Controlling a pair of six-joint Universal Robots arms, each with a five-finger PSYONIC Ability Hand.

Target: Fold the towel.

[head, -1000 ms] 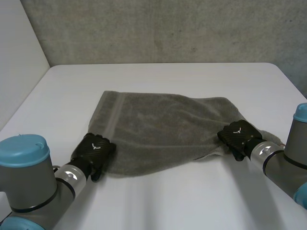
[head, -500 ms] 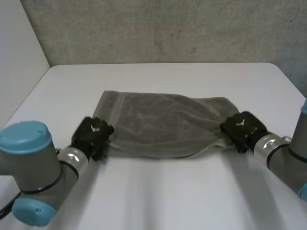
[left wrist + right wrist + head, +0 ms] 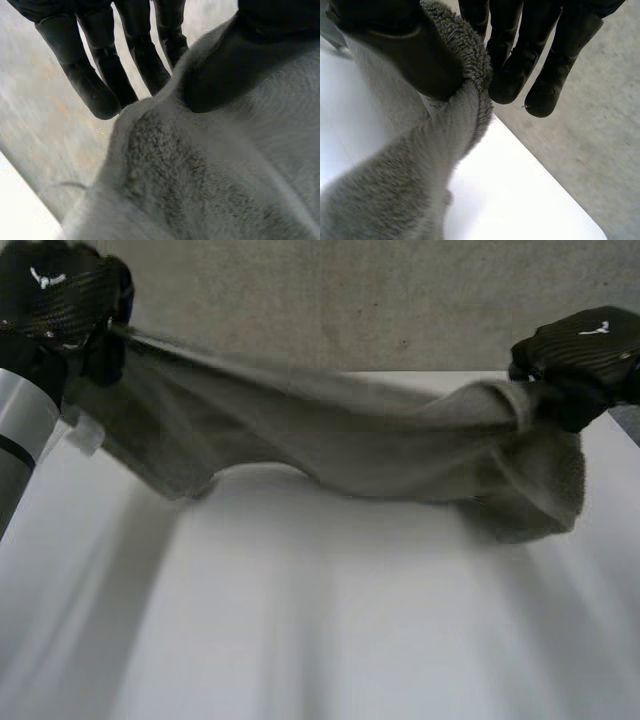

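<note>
The grey towel [image 3: 340, 445] hangs in the air above the white table [image 3: 330, 620], stretched between both hands and sagging in the middle. My left hand [image 3: 60, 300] is raised high at the left and pinches one end of the towel [image 3: 200, 170] between thumb and fingers [image 3: 95, 85]. My right hand [image 3: 580, 350] is raised at the right, shut on the other end; in the right wrist view the towel [image 3: 410, 180] is pinched between thumb and fingers [image 3: 515, 75], and a bunch of it droops below that hand.
A grey concrete wall [image 3: 330, 300] stands behind the table. The table's far edge [image 3: 545, 170] shows under the right hand.
Both hands have lifted from the table and risen high, taking the towel's two ends with them. The towel has left the table and now hangs between them.
</note>
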